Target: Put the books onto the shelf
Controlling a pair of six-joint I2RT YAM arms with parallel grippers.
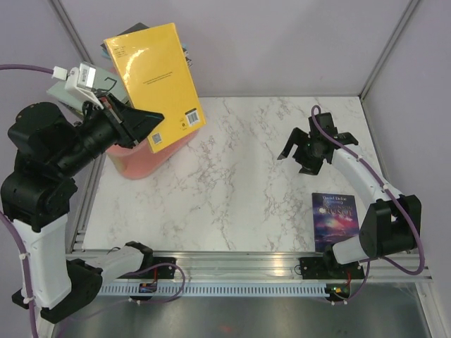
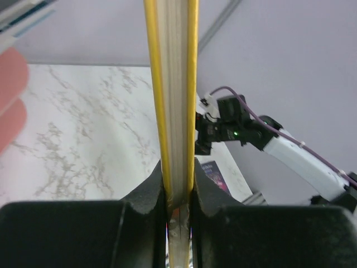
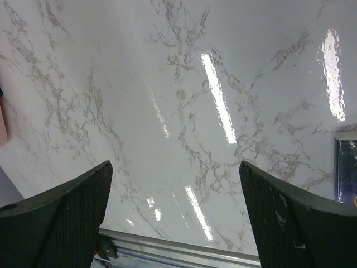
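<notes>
Progress: mid-task | left pincer (image 1: 143, 124) clenched on yellow book (image 1: 155, 74) above shelf (image 1: 135, 163), upper left | right pincer (image 1: 308, 151) released, empty | purple book (image 1: 335, 218) unshelved on surface (image 1: 239, 183), lower right

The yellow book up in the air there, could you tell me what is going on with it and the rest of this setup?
The left gripper is shut on the yellow book and holds it raised over the pink shelf at the far left of the table; other books show behind it. The right gripper hangs open over bare marble, holding nothing. A purple galaxy book lies flat near the right arm's base, not yet shelved.
</notes>
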